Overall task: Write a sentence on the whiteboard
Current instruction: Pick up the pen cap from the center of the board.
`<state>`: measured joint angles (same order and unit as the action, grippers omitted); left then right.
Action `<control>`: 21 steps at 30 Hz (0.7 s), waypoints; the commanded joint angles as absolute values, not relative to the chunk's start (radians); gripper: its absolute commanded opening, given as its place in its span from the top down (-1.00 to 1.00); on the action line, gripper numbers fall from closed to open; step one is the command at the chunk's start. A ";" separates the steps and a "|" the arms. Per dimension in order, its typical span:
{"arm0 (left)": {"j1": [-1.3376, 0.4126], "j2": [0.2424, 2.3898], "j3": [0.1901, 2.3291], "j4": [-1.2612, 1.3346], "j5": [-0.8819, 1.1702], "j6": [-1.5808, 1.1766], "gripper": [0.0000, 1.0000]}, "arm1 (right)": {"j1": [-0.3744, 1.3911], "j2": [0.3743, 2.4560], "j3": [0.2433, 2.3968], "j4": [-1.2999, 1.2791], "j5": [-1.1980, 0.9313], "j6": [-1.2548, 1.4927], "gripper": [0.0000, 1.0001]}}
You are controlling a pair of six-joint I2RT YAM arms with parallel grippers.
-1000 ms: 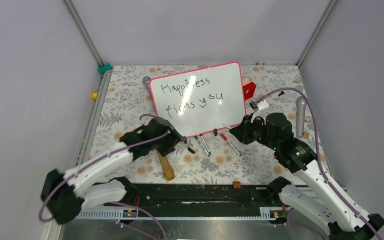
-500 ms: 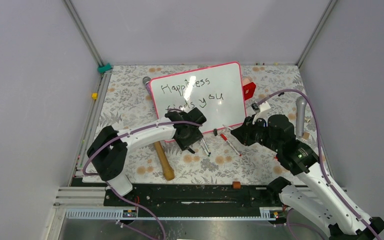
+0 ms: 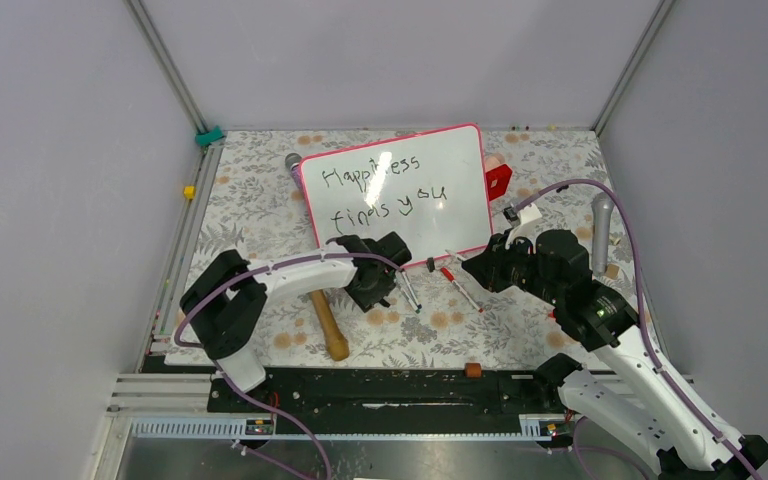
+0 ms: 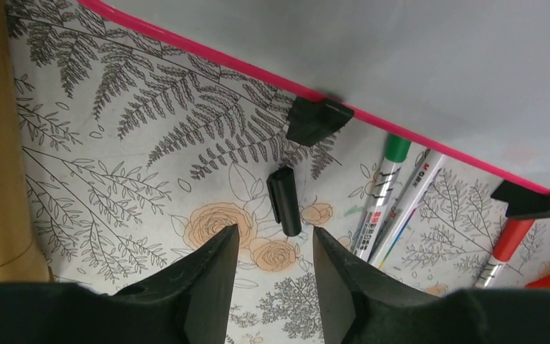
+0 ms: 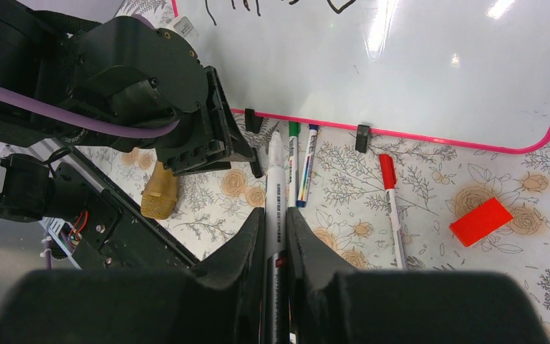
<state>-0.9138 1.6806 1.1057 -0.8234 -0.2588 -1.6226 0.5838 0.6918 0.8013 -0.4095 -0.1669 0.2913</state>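
The whiteboard (image 3: pixel 430 215), pink-framed, lies tilted at the middle of the table. The sentence (image 3: pixel 372 170) reads "Happiness finds you" in two black lines. My left gripper (image 3: pixel 376 288) hovers just below the board's near edge; in the left wrist view it (image 4: pixel 276 240) is open, and a small black marker cap (image 4: pixel 284 201) lies on the cloth just ahead of its tips. My right gripper (image 5: pixel 275 215) is shut on a white marker (image 5: pixel 276 183), held above the cloth below the board's (image 5: pixel 401 64) right part, tip towards the left gripper.
A wooden-handled hammer (image 3: pixel 330 325) lies left of my left gripper. Loose markers (image 3: pixel 408 290) and a red marker (image 3: pixel 457 283) lie under the board's near edge by its black clips (image 4: pixel 315 118). A red block (image 3: pixel 498 180) and a grey microphone (image 3: pixel 600 230) sit to the right.
My left arm swung right from the hammer to the board's near edge, then settled low over the black cap with its jaws narrowing. The right arm and its marker stayed put.
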 commanded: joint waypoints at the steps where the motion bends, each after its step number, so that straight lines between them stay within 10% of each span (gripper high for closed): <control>1: -0.921 1.693 1.102 -0.896 -0.429 -1.792 0.14 | 0.591 0.681 0.810 -0.391 -0.168 0.277 1.00; 21: -0.938 1.611 1.026 -0.861 -0.405 -1.812 1.00 | 0.591 0.676 0.782 -0.382 -0.231 0.283 1.00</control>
<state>-0.9203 1.7443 1.0760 -0.7712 -0.3027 -1.6955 0.5838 0.6861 0.7982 -0.4091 -0.1745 0.2871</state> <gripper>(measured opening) 0.075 0.180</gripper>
